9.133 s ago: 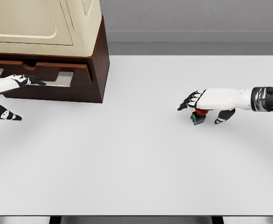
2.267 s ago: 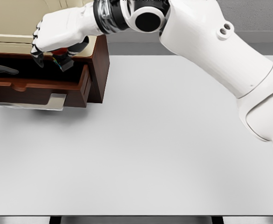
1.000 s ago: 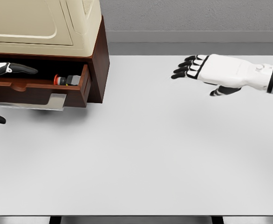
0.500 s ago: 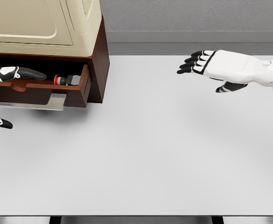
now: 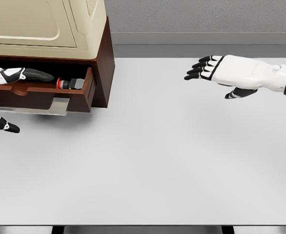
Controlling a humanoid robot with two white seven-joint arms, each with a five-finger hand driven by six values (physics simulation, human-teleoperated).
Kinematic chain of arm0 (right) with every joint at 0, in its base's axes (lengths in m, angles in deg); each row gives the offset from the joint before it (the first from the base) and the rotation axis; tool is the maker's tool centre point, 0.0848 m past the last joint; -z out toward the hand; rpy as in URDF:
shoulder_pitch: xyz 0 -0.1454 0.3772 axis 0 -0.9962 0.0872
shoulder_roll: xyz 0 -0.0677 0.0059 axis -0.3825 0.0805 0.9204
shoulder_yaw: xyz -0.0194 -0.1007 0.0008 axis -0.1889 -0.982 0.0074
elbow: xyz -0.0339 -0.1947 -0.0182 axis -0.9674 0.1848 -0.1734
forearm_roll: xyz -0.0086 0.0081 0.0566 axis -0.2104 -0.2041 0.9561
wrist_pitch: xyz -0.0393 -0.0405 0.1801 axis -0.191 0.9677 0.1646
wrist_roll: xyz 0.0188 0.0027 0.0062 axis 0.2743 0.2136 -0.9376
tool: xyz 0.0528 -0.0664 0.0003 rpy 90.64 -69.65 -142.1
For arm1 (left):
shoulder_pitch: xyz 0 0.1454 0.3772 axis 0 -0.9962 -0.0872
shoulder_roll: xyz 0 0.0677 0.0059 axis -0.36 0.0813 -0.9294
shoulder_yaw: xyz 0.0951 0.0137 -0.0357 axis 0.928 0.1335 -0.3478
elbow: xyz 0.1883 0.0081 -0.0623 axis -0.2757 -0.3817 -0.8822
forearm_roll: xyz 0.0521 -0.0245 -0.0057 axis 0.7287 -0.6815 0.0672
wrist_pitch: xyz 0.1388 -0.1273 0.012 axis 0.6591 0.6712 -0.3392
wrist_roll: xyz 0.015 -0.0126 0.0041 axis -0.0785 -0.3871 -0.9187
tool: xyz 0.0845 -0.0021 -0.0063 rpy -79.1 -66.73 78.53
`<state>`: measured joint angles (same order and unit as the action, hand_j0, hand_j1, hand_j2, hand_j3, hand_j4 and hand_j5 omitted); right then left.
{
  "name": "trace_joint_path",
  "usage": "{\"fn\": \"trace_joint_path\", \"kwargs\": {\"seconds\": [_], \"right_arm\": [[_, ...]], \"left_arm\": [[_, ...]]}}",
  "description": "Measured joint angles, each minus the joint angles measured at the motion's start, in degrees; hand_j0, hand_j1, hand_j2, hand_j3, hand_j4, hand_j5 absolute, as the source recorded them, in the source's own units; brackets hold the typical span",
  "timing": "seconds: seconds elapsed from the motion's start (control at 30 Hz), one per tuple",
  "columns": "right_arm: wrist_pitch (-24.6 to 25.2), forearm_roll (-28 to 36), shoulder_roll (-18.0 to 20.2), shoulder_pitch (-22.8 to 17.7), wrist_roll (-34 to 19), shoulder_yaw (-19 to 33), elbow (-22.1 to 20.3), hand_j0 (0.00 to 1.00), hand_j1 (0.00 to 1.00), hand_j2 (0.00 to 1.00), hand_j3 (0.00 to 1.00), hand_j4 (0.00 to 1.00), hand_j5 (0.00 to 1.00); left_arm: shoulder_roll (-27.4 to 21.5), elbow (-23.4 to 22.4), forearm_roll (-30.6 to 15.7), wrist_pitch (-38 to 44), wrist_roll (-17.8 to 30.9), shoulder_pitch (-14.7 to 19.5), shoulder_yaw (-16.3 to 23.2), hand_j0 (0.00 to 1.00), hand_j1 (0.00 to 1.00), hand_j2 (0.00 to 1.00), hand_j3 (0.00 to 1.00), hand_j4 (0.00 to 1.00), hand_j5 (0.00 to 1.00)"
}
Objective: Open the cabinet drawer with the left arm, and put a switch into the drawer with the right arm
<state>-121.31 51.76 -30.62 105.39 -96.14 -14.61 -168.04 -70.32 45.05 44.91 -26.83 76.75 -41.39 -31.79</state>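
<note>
Both my hands, left hand [image 5: 6, 75] and right hand [image 5: 231, 70], are splayed and empty; I fear bumping the drawer [image 5: 40, 95] and jolting the switch [image 5: 70, 83].

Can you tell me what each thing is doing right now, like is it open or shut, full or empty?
drawer: pulled open.
switch: lying on its side inside the drawer, at its right end.
cabinet: cream top part shut.
left hand: open, one finger reaching over the drawer's front edge.
right hand: open and empty, above the table.
</note>
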Motion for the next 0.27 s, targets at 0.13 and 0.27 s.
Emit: {"fn": "trace_joint_path", "kwargs": {"seconds": [0.13, 0.27], "right_arm": [[0.0, 0.0, 0.0, 0.18, 0.0, -0.38, 0.12, 1.0, 1.0, 1.0, 1.0, 1.0, 1.0], [0.01, 0.0, 0.0, 0.79, 0.0, -0.55, 0.2, 1.0, 1.0, 1.0, 1.0, 1.0, 1.0]], "left_arm": [[1.55, 0.09, 0.13, 0.0, 0.0, 0.0, 0.04, 1.0, 1.0, 1.0, 1.0, 1.0, 1.0], [2.3, 0.11, 0.26, 0.0, 0.0, 0.0, 0.07, 1.0, 1.0, 1.0, 1.0, 1.0, 1.0]]}}
